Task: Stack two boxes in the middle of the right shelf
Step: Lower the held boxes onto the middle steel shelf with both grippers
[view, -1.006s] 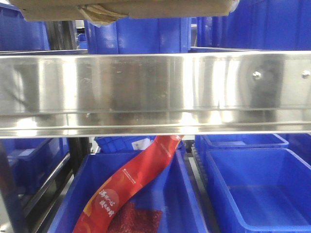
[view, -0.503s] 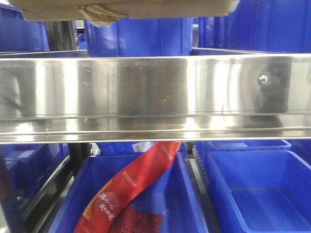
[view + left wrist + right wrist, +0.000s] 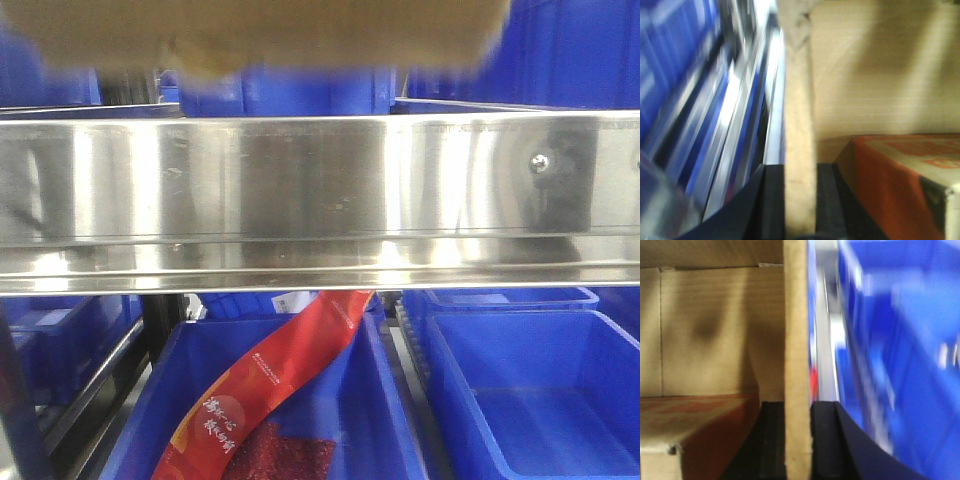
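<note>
The carrying step is in hand: the left gripper (image 3: 800,200) and right gripper (image 3: 797,440) each pinch a wall of the box (image 3: 270,30) above the shelf (image 3: 300,190); next, lowering it level.

1. Lower left, you see a blue plastic bin (image 3: 370,420) holding a long red packet (image 3: 265,385) with gold lettering; it lies slanting, its upper end towards the back.
2. Under the packet's lower end lies a dark red, textured pouch (image 3: 280,455).
3. Just beside it, lower right, stands a second blue bin (image 3: 530,400).
4. Behind that one, you see the rim of a further blue bin (image 3: 505,297).
5. Along the top, more blue bins (image 3: 290,85) stand in a row.
6. Inside the cardboard, the wrist views show you an orange-red carton (image 3: 900,175), print blurred.
</note>
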Robot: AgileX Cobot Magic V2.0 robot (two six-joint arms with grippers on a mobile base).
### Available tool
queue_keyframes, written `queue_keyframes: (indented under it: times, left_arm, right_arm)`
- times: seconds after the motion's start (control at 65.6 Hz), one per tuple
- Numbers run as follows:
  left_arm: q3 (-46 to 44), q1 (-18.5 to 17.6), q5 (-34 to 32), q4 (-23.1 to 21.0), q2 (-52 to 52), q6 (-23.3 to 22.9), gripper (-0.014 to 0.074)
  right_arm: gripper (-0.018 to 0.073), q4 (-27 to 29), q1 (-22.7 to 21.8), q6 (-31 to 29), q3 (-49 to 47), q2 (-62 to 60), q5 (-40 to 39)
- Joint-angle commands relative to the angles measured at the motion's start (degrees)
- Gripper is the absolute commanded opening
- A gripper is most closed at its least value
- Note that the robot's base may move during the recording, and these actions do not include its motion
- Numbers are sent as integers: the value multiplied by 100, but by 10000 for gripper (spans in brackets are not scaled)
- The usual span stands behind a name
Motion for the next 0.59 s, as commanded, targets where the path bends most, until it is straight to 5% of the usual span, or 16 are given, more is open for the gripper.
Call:
queue_keyframes:
  times: [0.0, 0.244, 0.351, 0.503, 0.579]
  left_arm:
    - [-65, 6, -167, -69, 135, 81, -111]
    - [-65, 6, -144, -107, 353, 81, -106]
    - [-65, 6, -144, -141, 390, 81, 4]
    - [-65, 6, -144, -150, 403, 81, 316]
    - [-65, 6, -173, -136, 403, 81, 399]
  right_arm:
    - [-153, 98, -12, 68, -67, 91, -236]
    - [-153, 124, -12, 68, -67, 304, -76]
    - [-127, 208, -12, 68, -67, 374, -76]
    - [141, 269, -12, 68, -67, 448, -91]
    - [292, 269, -12, 68, -67, 448, -165]
